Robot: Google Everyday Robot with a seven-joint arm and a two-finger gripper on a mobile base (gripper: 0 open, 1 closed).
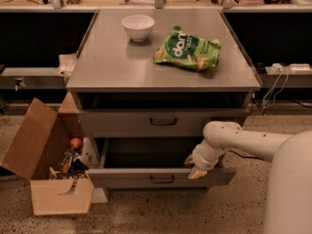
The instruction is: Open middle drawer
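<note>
The middle drawer [122, 177] is a grey metal drawer with a small black bar handle [162, 179]. It stands pulled out toward the camera, and its dark inside [146, 152] shows. My gripper [194, 166] is at the right part of the drawer's front, at its upper edge and right of the handle. My white arm [243, 140] reaches in from the right. The grey drawer above [163, 122] stands nearly closed, and there is a dark gap under the tabletop.
A white bowl [138, 27] and a green snack bag [187, 48] lie on the grey tabletop [107, 67]. An open cardboard box [46, 169] with small items stands on the floor at the left of the cabinet. Cables and a power strip [292, 68] are at the right.
</note>
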